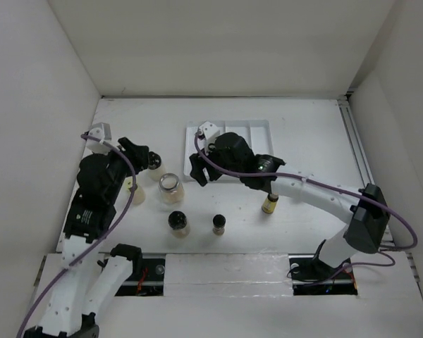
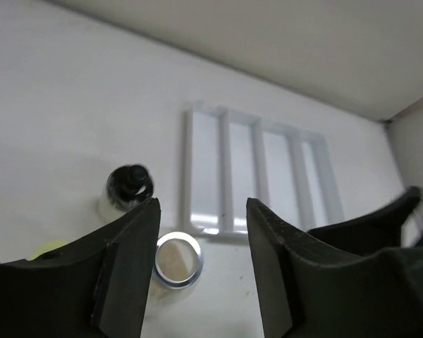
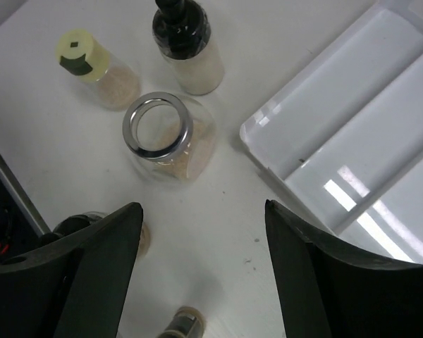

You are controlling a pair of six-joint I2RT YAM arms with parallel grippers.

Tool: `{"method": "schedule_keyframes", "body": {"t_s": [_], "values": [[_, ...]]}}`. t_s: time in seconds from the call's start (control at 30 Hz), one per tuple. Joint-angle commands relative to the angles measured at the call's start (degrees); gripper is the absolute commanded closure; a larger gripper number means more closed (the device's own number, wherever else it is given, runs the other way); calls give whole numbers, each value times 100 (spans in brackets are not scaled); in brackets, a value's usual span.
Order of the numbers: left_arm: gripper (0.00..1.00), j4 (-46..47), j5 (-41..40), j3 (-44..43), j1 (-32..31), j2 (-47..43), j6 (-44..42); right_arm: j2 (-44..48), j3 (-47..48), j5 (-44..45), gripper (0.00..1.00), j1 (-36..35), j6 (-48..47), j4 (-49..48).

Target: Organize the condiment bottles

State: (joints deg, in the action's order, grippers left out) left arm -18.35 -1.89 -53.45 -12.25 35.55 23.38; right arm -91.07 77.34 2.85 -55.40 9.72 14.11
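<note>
The condiment bottles stand on the white table left of centre. A wide clear glass jar (image 1: 170, 189) holds beige contents and has no lid (image 3: 158, 125). Behind it is a black-capped bottle (image 1: 154, 160), and a yellow-capped jar (image 3: 92, 63) stands half hidden by my left arm. Nearer the front are a black-capped round jar (image 1: 178, 222) and a small dark bottle (image 1: 218, 224). A slim yellow-amber bottle (image 1: 269, 203) stands under my right forearm. My left gripper (image 2: 203, 274) hangs open high up, behind and left of the wide jar (image 2: 177, 259), holding nothing. My right gripper (image 3: 203, 274) is open over bare table right of that jar.
A white divided tray (image 1: 229, 132) lies at the back centre, partly under my right wrist; its compartments (image 3: 352, 127) hold nothing. White walls close in the table on the left, back and right. A metal rail (image 1: 356, 151) runs along the right edge.
</note>
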Motion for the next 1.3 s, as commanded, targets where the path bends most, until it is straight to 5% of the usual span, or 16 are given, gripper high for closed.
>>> {"method": "schedule_keyframes", "body": {"t_s": [0.0, 0.17, 0.33, 0.43, 0.9, 1.27], "values": [[51, -978, -416, -122, -31, 601, -88, 642, -157, -3, 24, 239, -75, -453], [46, -1091, -286, -489, -32, 1784, -255, 1124, -894, 505, 22, 511, 249, -601], [44, -1442, -1705, -1280, -1339, 2763, 131, 1820, -1853, 673, 20, 854, 698, -831], [40, -1837, -1893, -1519, -1858, 3010, 684, 2014, -2214, 594, 20, 1065, 760, -892], [36, -2428, -1657, -464, -1860, 2835, 2671, 2972, -2874, 59, 10, 1233, 813, -1226], [24, -2507, -1586, -324, -1860, 3406, 2795, 3025, -2935, -391, 8, 1180, 813, -1332]]}}
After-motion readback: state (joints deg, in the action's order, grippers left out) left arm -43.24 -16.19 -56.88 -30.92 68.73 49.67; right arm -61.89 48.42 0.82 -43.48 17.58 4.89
